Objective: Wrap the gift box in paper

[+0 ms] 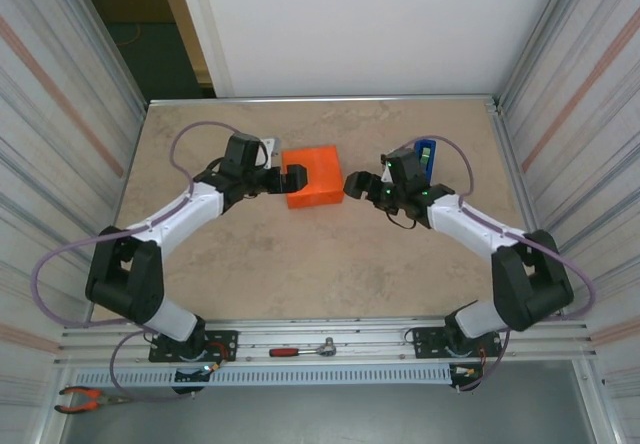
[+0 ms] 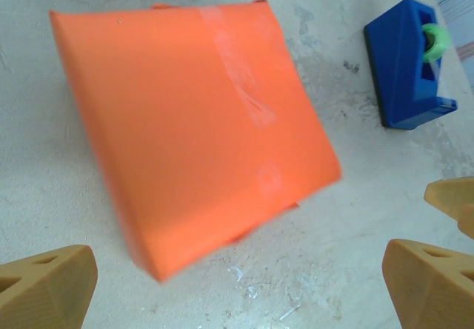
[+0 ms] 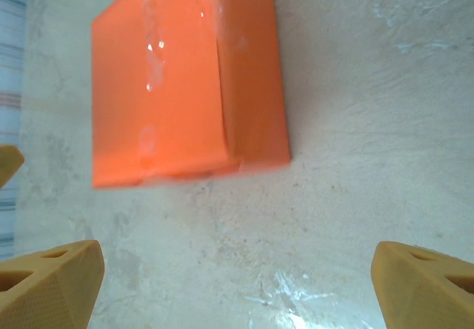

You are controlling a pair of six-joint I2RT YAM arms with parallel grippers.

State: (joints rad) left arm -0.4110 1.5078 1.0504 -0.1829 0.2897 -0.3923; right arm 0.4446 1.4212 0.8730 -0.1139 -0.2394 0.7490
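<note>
The gift box [image 1: 313,176] lies flat on the table, wrapped all round in the orange paper [image 2: 185,114], with clear tape strips across its top face. My left gripper [image 1: 292,179] stands open right at the box's left side, nothing between its fingers [image 2: 48,284]. In the left wrist view the box [image 2: 185,114] lies ahead of the open left gripper [image 2: 237,288], apart from it. My right gripper [image 1: 354,186] is open just off the box's right side. Seen from the right wrist, the box [image 3: 185,84] lies ahead of the open right gripper [image 3: 237,288] over bare table.
A blue tape dispenser [image 1: 425,152] with a green roll [image 2: 437,41] stands behind the right gripper. Pliers [image 1: 85,399] and a red-handled tool [image 1: 300,349] lie on the near rail. Corrugated walls close in both sides of the table [image 1: 300,264].
</note>
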